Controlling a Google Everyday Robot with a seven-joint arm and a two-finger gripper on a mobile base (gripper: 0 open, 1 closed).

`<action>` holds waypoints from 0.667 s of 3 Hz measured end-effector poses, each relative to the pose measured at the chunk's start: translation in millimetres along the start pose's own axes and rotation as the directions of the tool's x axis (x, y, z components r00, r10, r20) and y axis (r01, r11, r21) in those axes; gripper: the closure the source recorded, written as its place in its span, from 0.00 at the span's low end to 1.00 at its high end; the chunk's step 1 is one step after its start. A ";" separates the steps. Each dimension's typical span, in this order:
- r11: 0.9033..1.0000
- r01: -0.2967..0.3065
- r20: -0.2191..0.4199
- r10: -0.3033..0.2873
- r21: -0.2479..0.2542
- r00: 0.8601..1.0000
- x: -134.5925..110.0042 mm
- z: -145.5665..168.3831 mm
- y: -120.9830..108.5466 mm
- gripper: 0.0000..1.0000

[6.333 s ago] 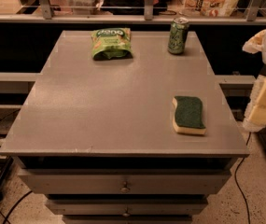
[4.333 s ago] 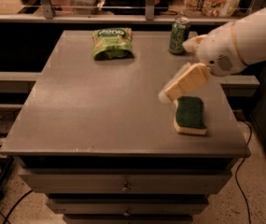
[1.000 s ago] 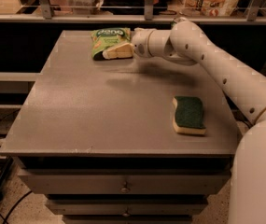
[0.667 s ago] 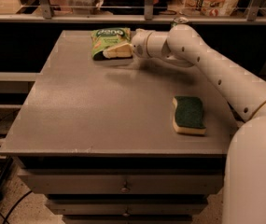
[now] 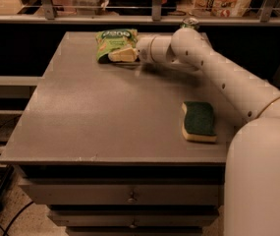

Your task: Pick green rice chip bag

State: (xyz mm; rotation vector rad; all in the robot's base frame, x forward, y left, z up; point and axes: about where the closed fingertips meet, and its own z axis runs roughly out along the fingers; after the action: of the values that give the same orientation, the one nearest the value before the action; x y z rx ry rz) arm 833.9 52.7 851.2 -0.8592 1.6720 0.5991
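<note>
The green rice chip bag [image 5: 114, 39] lies at the far left of the grey table [image 5: 100, 117]; it is light green with a dark green top band and white lettering. My gripper [image 5: 122, 55] reaches in from the right, low over the bag's near right corner. It covers that corner and seems to touch it. My white arm [image 5: 213, 68] stretches across the table's far right side.
A yellow sponge with a dark green top [image 5: 199, 121] lies near the table's right front edge, left of my arm. A green drink can [image 5: 190, 22] stands at the far right, mostly hidden behind the arm. Drawers sit below the tabletop. A railing runs behind the table.
My arm has swung from the right edge of the table across to the chip bag. In the last second the gripper has settled slightly lower on the bag's near corner.
</note>
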 end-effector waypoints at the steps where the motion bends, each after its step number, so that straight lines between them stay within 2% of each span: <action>1: 1.000 -0.018 -0.002 0.018 -0.013 1.000 5.2 4.3 2.0 0.42; 2: 0.999 -0.026 0.013 0.026 -0.022 1.000 0.3 -1.8 3.4 0.72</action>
State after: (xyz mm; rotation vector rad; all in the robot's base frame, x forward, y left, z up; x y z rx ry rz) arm 830.1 53.3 851.2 -0.8488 1.6696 0.6404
